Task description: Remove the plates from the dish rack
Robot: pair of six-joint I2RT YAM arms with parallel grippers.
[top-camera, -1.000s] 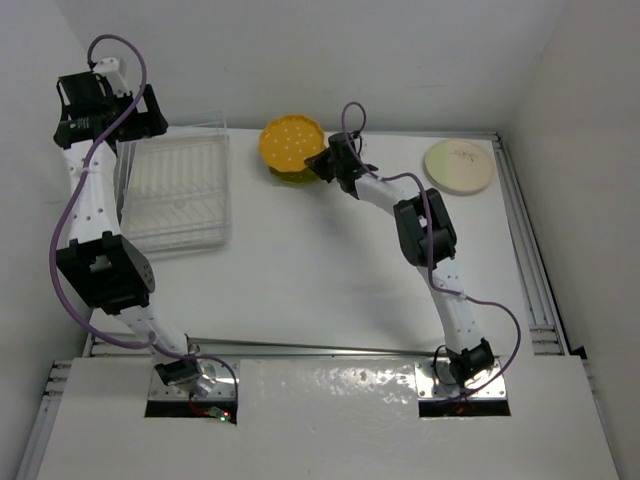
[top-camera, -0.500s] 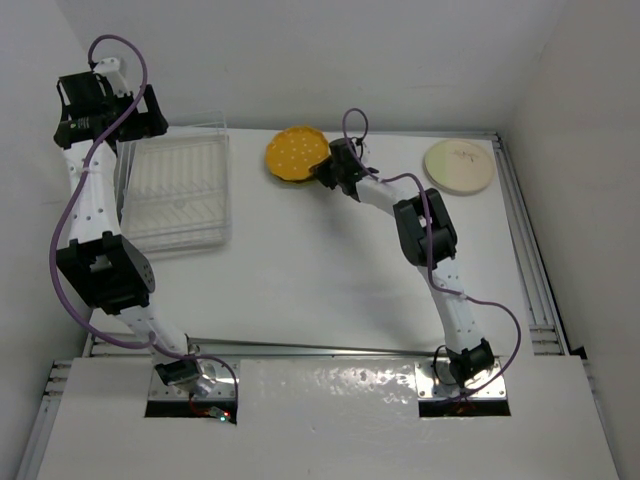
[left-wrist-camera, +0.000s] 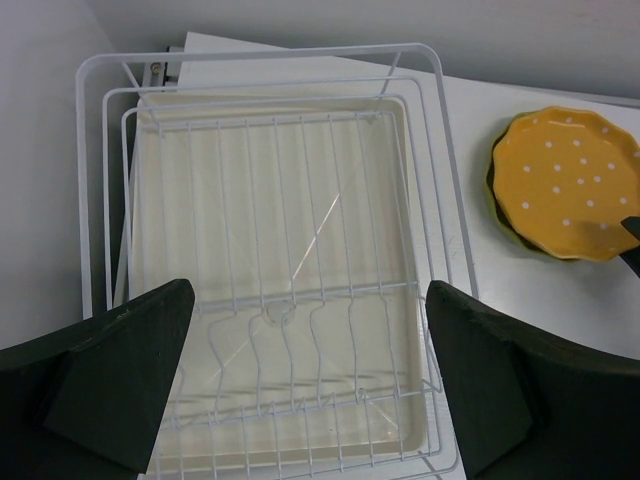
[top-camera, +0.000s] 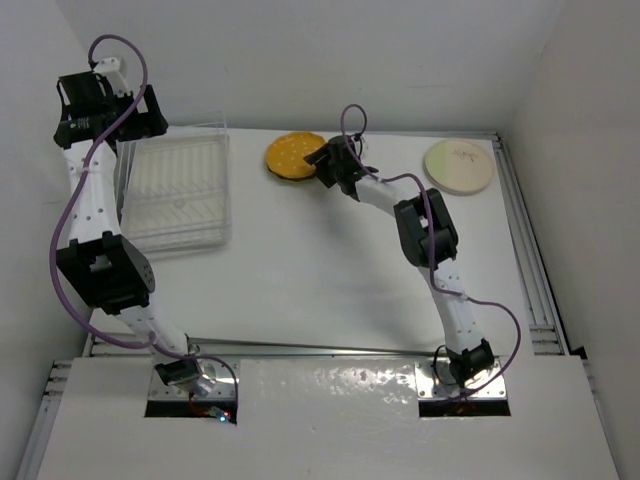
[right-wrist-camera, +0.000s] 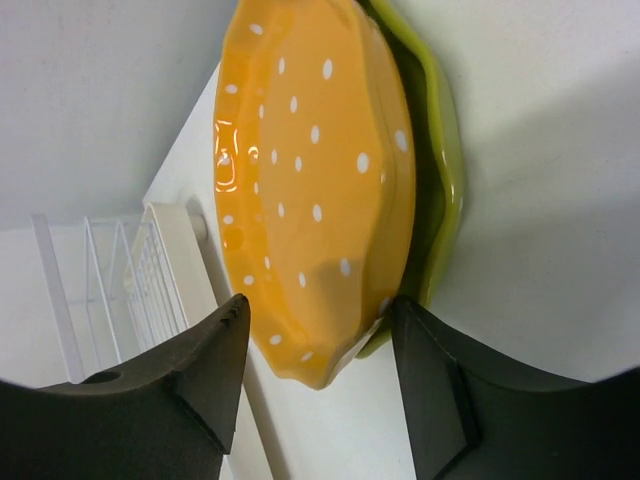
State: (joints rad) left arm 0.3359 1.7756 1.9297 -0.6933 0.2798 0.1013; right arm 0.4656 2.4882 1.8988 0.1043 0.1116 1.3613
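From above, we see the orange plate (top-camera: 293,155) at twelve o'clock and the dish rack (top-camera: 180,195) at ten. Left wrist: our left gripper (left-wrist-camera: 308,305) gapes wide over the rack. Right wrist: our right gripper (right-wrist-camera: 318,322) releases the orange plate's rim atop the green plate (right-wrist-camera: 441,150).

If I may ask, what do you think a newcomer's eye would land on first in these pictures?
Most striking is the orange dotted plate at the table's far edge, just released by the right pincer and lying on a lime green plate. Next, the dish rack at far left holds no plates, and the open left pincer hovers over it. A cream plate lies alone at far right.
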